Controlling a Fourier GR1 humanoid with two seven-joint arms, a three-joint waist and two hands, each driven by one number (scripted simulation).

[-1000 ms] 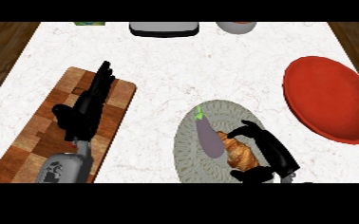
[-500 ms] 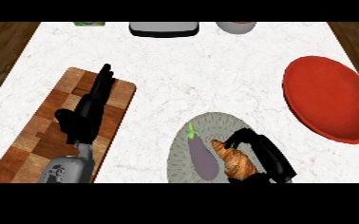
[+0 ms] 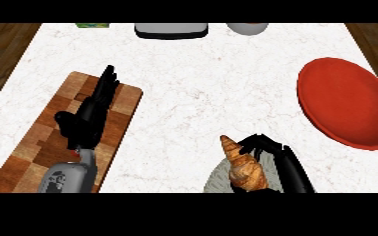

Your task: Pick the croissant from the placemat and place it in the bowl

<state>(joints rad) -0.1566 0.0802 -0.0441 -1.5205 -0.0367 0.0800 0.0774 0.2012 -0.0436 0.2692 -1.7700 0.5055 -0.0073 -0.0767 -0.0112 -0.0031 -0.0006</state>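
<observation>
White marbled stone formed the surface (image 3: pixel 199 85), with dark wood showing past its left and right edges. At the lower edge of the head view, right of centre, the right hand (image 3: pixel 284 165) had its fingers (image 3: pixel 262 142) curled round the croissant (image 3: pixel 244 167), which stood tilted with its pointed tip up and to the left. Under the croissant a small part of the grey placemat (image 3: pixel 216 182) showed at the bottom edge. Whether the croissant touched the placemat could not be told. A red bowl (image 3: pixel 343 100) lay at the right edge of the surface, well apart from the croissant and beyond it.

On the left, a wooden cutting board (image 3: pixel 44 135) lay at a slant. The left hand (image 3: pixel 85 120) rested over the board with its fingers straight and close together, pointing away from the robot, holding nothing.

Along the far edge stood a grey and black appliance (image 3: pixel 171 30), a grey round vessel (image 3: pixel 247 28) to its right, and a green item (image 3: pixel 92 25) to its left, all cut off by the view's top.
</observation>
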